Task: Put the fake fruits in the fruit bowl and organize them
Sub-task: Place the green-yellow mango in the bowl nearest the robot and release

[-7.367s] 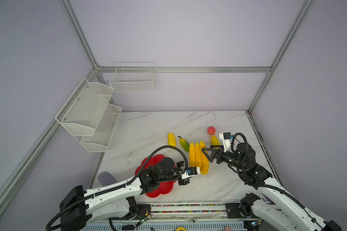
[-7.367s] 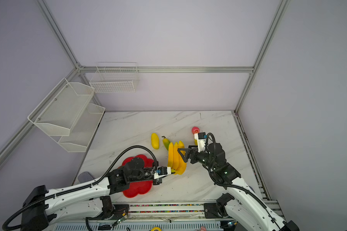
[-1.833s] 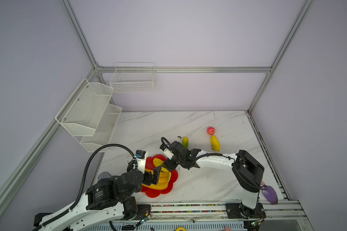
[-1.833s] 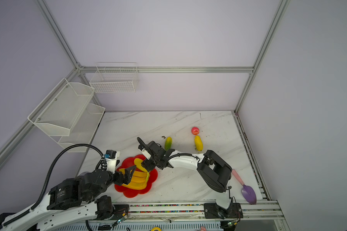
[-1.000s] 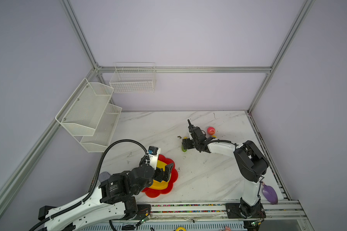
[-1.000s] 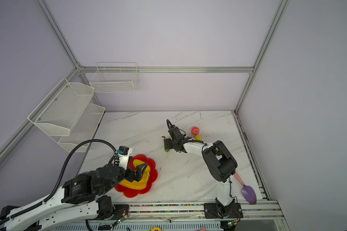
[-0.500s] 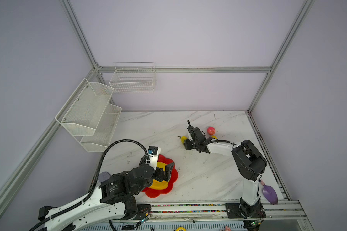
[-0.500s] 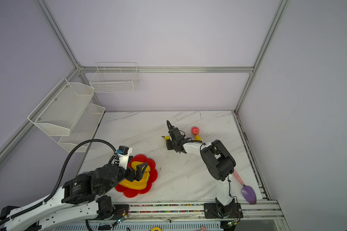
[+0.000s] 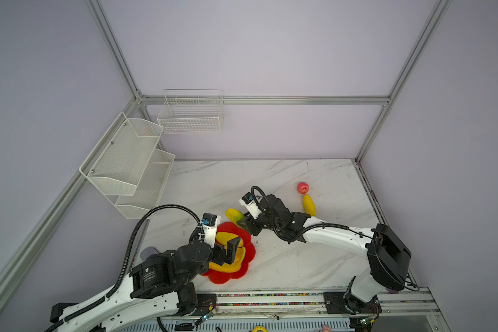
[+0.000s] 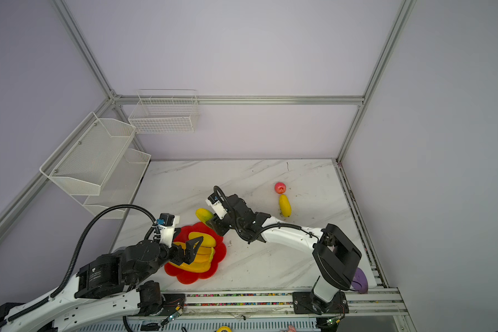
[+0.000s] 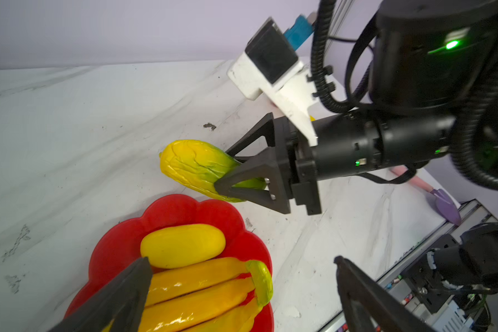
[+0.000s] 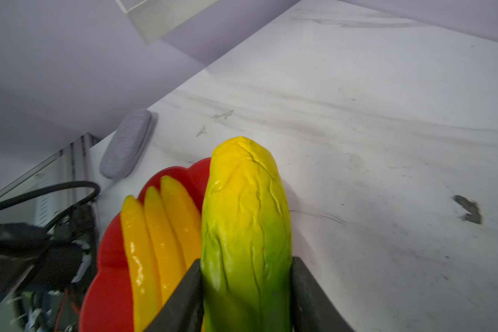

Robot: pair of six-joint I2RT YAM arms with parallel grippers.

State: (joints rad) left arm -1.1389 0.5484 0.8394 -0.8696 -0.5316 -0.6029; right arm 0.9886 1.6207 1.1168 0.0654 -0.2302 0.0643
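Note:
The red flower-shaped fruit bowl (image 9: 249, 253) (image 10: 197, 277) holds a bunch of bananas (image 9: 224, 268) (image 11: 196, 290) and a yellow mango (image 9: 226, 238) (image 11: 181, 248). My left gripper (image 9: 233, 249) (image 11: 242, 261) hovers open over them, with nothing between its fingers. My right gripper (image 9: 243, 222) (image 12: 245, 270) is shut on the green end of a green-yellow mango (image 9: 234, 214) (image 10: 203, 214) (image 11: 194, 165) (image 12: 245, 207), just off the bowl's far rim. A second yellow mango (image 9: 309, 205) and a pink-red apple (image 9: 302, 187) lie on the table at the back right.
White wire baskets (image 9: 127, 161) (image 9: 190, 115) hang on the left and back walls. A grey oblong pad (image 9: 148, 253) (image 12: 127, 143) lies left of the bowl. A purple scoop (image 10: 360, 280) rests at the front right edge, behind the right arm's base.
My right gripper has shut on the green-yellow mango and carried it left, from mid-table to the bowl's far rim. The left gripper has opened over the bowl.

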